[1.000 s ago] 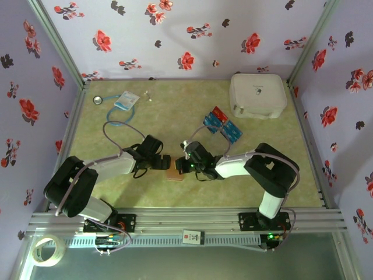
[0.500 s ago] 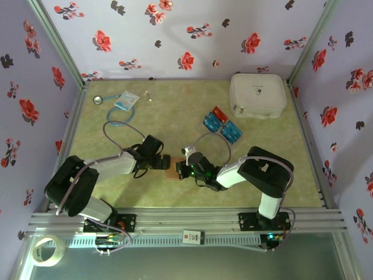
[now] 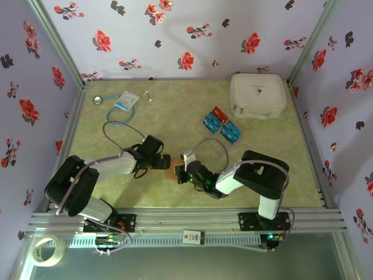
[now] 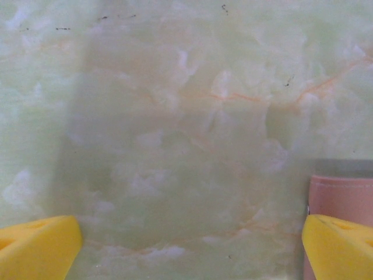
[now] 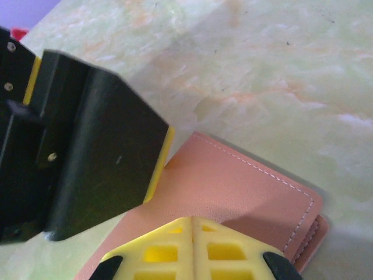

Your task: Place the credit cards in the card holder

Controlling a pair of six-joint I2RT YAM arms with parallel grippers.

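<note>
Barely started: no credit cards (image 3: 231,132) in the closed card holder (image 5: 233,192), all lying just right of centre on the tabletop (image 3: 175,111). Left claw (image 4: 186,248) wide beside it; right claw (image 5: 192,239) shut, seemingly pressing it.

Spread wide at the left gripper (image 3: 165,161), with yellow fingertips (image 4: 36,245) in both bottom corners. Clamped shut at the right gripper (image 5: 192,242), bottom centre. Seen from above: both arms folded inward, tips close, just below centre.
</note>
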